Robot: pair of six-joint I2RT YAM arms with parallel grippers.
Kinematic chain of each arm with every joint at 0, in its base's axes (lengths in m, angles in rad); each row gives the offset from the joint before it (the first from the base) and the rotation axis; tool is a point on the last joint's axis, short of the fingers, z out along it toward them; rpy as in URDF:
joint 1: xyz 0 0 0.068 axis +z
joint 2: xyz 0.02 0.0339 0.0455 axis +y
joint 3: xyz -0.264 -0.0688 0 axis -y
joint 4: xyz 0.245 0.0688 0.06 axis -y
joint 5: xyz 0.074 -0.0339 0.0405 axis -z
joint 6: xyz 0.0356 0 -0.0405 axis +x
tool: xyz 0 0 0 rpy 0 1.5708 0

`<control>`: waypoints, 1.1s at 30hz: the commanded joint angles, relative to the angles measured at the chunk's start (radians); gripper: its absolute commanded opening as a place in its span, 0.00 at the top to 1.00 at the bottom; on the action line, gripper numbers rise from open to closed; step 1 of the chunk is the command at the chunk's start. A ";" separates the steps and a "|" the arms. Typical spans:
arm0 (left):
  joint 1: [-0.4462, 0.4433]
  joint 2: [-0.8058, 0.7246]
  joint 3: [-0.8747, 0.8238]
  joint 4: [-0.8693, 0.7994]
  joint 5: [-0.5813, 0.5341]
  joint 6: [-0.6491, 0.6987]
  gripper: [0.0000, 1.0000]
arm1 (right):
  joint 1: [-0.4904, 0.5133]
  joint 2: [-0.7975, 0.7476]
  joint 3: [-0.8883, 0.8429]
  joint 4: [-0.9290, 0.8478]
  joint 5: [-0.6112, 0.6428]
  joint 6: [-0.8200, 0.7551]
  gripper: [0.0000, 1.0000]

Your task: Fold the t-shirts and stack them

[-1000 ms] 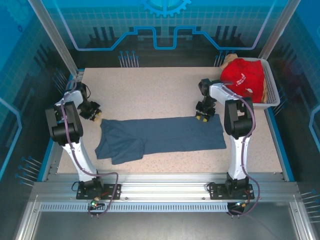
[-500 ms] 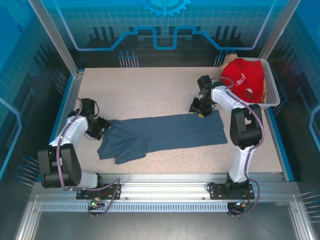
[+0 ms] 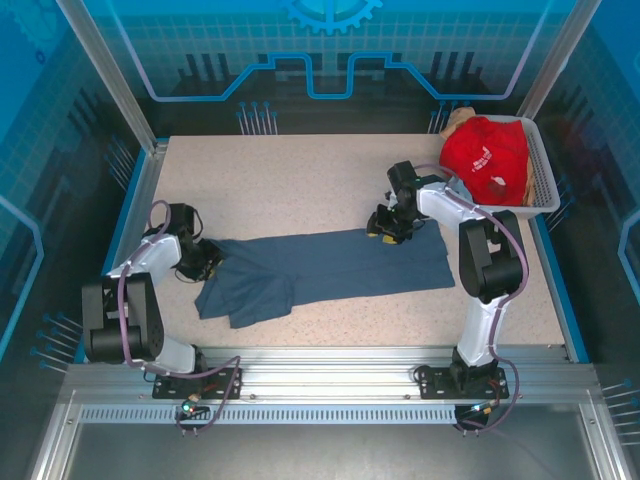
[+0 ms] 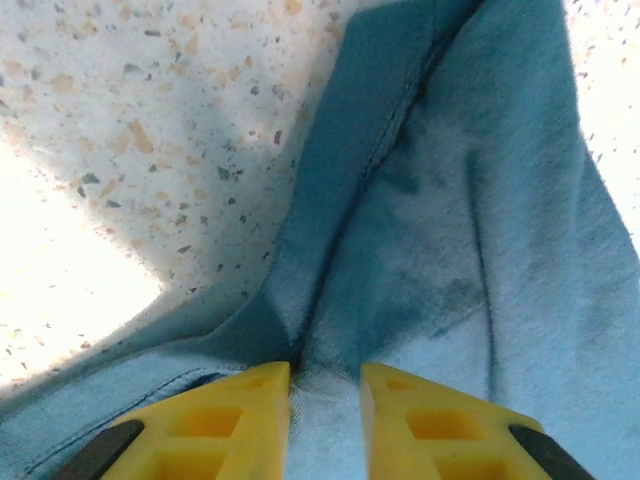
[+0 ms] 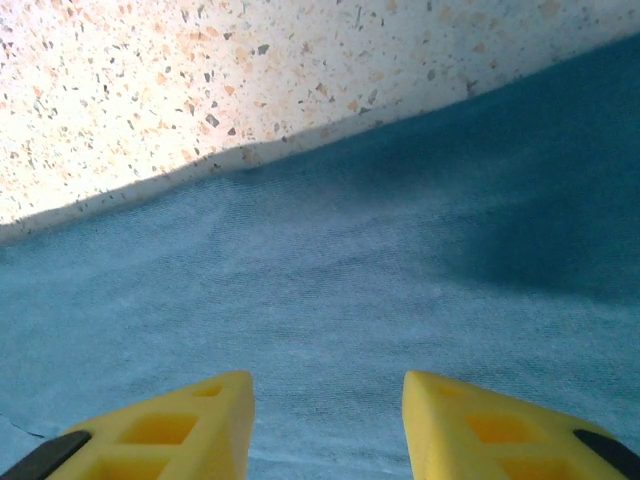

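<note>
The blue t-shirt [image 3: 330, 265] lies across the middle of the tabletop [image 3: 300, 190]. It looks soft and floppy, so grab its edges. The left gripper [image 4: 325, 400] is closing on a fold; the right gripper [image 5: 328, 420] is spread open

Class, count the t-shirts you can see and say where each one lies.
2 clear ones: the slate-blue t-shirt lies flat on the table; the red t-shirt sits heaped in the white basket. Tan cloth beneath it may be more, mostly hidden.
</note>
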 commanded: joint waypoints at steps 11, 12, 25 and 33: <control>0.003 -0.082 -0.010 -0.080 -0.003 0.022 1.00 | 0.002 0.001 0.013 -0.009 -0.009 -0.012 0.57; 0.001 -0.096 -0.014 -0.092 -0.006 0.016 1.00 | 0.003 0.003 0.012 -0.010 -0.009 -0.013 0.57; -0.040 -0.224 -0.067 -0.218 -0.062 -0.038 1.00 | 0.002 0.006 0.012 -0.019 -0.008 -0.015 0.58; -0.041 -0.152 -0.082 -0.182 -0.084 -0.034 1.00 | 0.004 -0.007 0.003 -0.021 -0.005 -0.013 0.58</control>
